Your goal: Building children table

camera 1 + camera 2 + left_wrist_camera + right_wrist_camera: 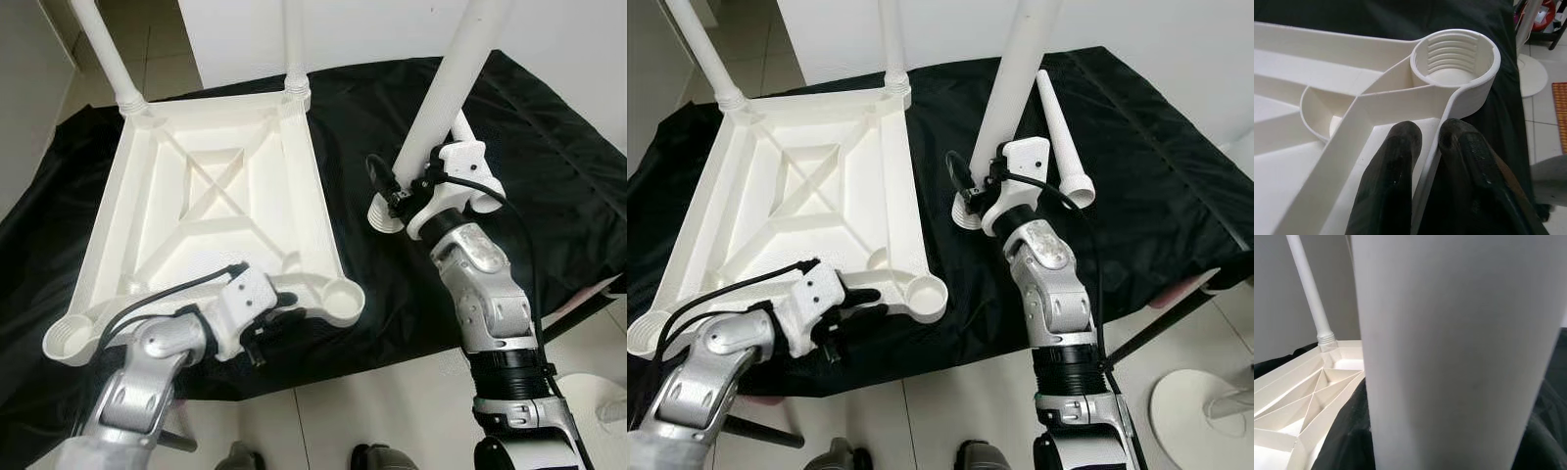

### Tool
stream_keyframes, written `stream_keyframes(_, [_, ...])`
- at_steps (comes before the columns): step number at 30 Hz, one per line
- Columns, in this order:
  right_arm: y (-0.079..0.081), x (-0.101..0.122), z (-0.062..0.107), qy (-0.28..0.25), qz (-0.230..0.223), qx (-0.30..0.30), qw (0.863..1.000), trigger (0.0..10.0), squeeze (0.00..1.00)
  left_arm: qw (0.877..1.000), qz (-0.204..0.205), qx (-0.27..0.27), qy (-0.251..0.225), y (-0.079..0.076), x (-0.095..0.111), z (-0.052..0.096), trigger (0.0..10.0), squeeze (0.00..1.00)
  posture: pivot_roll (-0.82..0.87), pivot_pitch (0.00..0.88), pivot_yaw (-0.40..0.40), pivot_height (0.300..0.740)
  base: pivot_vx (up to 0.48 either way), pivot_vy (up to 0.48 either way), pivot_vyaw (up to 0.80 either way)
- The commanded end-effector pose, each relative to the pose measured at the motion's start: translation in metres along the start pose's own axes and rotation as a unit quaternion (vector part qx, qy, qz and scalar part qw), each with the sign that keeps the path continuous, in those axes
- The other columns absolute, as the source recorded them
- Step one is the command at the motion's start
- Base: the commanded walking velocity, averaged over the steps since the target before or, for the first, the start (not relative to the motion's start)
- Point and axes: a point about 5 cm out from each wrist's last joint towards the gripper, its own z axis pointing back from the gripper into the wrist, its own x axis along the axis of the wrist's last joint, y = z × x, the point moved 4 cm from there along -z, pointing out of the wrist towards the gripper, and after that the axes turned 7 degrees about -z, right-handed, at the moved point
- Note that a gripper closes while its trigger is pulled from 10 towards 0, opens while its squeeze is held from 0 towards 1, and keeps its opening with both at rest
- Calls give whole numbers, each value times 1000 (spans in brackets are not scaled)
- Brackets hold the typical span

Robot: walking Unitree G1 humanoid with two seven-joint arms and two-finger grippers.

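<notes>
A white plastic table top (196,201) lies upside down on a black cloth. Two white legs (108,49) (292,44) stand screwed into its far corners. The near-right corner socket (340,297) and the near-left socket (67,340) are empty. My left gripper (284,315) is shut on the near rim beside the near-right socket, one finger (1393,161) inside the rim wall and one outside. My right gripper (416,186) holds a third leg (446,88) upright, right of the top, its threaded end (385,217) just above the cloth. A fourth leg (1058,127) lies loose behind it.
The black cloth (549,147) covers a low surface that ends at a near edge above the tiled floor. A white round stand base (1205,401) sits on the floor at the right. A white wall rises behind.
</notes>
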Motion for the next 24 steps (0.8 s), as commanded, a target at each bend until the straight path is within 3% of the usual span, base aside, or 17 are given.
stream_keyframes(1, [6, 6, -2, -15, -3, 8, 1000, 10000, 0, 970, -9, 239, 43, 44, -11, 10, 10000, 0, -28, 117, 65, 740, 0, 0, 0])
stream_keyframes(4, [7, 6, -2, -15, -4, 8, 1000, 10000, 0, 968, -13, 248, 45, 48, -10, 8, 10000, 0, -32, 117, 65, 740, 0, 0, 0])
stream_keyframes(6, [7, 6, -3, -16, -7, 7, 1000, 10000, 0, 958, -26, 280, 56, 59, -12, 4, 10000, 0, -37, 120, 63, 740, 0, 0, 0])
stream_keyframes(8, [7, 6, -3, -16, -7, 7, 1000, 10000, 0, 958, -26, 280, 56, 59, -12, 4, 10000, 0, -37, 120, 63, 740, 0, 0, 0])
stream_keyframes(14, [8, 5, -4, -16, -13, 4, 1000, 10000, 0, 941, -40, 328, 68, 78, -13, 1, 10000, 0, -45, 129, 56, 740, 0, 0, 0])
stream_keyframes(17, [11, 5, -3, -16, -18, 3, 1000, 10000, 0, 913, -44, 396, 87, 104, -16, 13, 10000, 0, -50, 139, 56, 740, 0, 0, 0])
stream_keyframes(24, [8, 3, -2, -12, -22, -5, 1000, 10000, 0, 902, -28, 425, 74, 118, -12, 27, 10000, 0, -46, 150, 52, 740, 0, 0, 0])
